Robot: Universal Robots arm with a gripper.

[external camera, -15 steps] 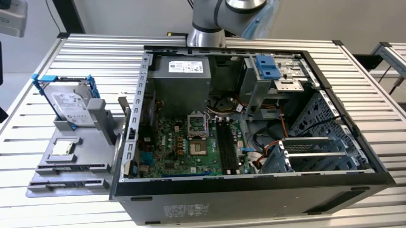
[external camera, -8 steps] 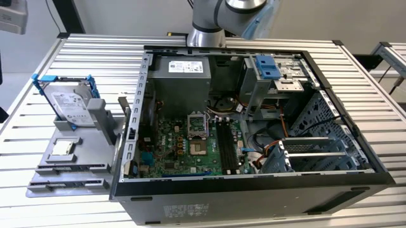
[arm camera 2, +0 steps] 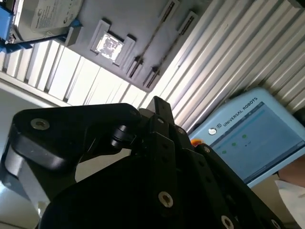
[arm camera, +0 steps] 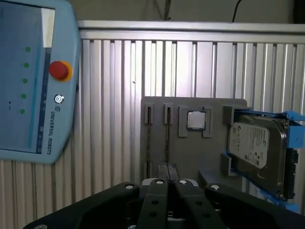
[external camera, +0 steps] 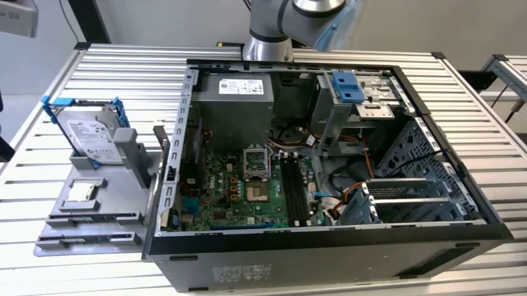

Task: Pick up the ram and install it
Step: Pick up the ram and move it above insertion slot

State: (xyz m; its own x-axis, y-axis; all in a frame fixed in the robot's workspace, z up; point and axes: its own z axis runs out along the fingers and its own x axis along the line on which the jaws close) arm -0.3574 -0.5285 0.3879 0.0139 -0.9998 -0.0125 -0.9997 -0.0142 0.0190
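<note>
Hovering above the table with the claw (arm camera: 167,168) pressed together on nothing, well apart from the ram (arm camera: 167,140) standing on edge in the gray tray (arm camera: 190,152), beside the square chip (arm camera: 196,120).

Exterior view looks steeply down into the open black computer case (external camera: 329,264); both wrist views, well off, share the flat grey parts tray (arm camera: 190,152) (arm camera 2: 143,24).
</note>
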